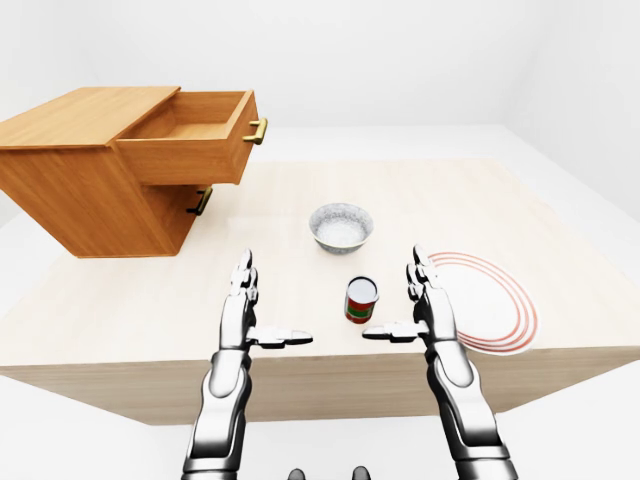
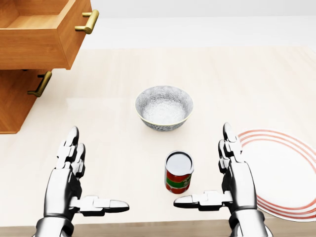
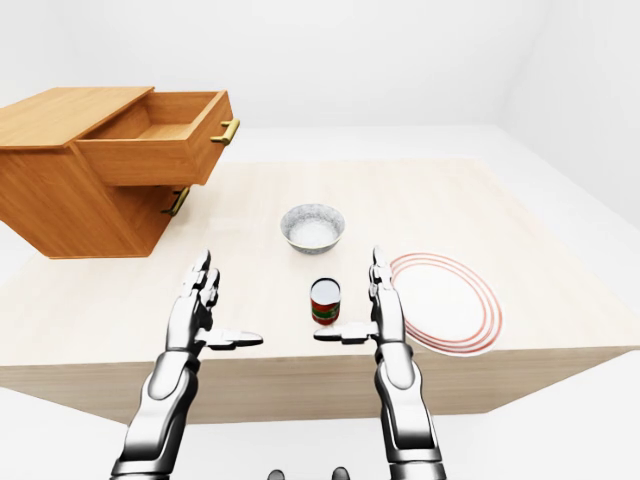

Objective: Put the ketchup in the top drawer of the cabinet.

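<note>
Ketchup: nothing bottle-shaped is on the table; the closest candidate is a small red-and-green labelled can (image 2: 178, 172) with a pale lid, and the label is too small to read, so I can't confirm it. The can stands upright on the light wood table (image 1: 500, 190), near the bottom edge in the head view, between the two hands but closer to the right one.

Left hand (image 2: 74, 180): fingers straight and pointing up the view, thumb stuck out sideways toward the can. Spread wide, holding nothing, well apart from the can.

Right hand (image 2: 227, 177): same pose mirrored, fingers extended, thumb (image 2: 195, 200) pointing left. In the head view the thumb tip sits just below and beside the can base; contact not evident. Nothing gripped.

Patterned grey bowl (image 2: 164, 107) sits above the can in the head view, apart from it and upright. White plate (image 2: 291, 168) with red rings lies at the right, just beside the right hand; the hand overlaps its rim in the head view.

Wooden cabinet (image 1: 75, 170) stands on the table at upper left. Its top drawer (image 1: 195, 135) is pulled out, interior visible, brass handle (image 1: 256, 131) on its face. The lower drawer is closed, with a darker handle (image 1: 201, 201) below the open drawer.
</note>
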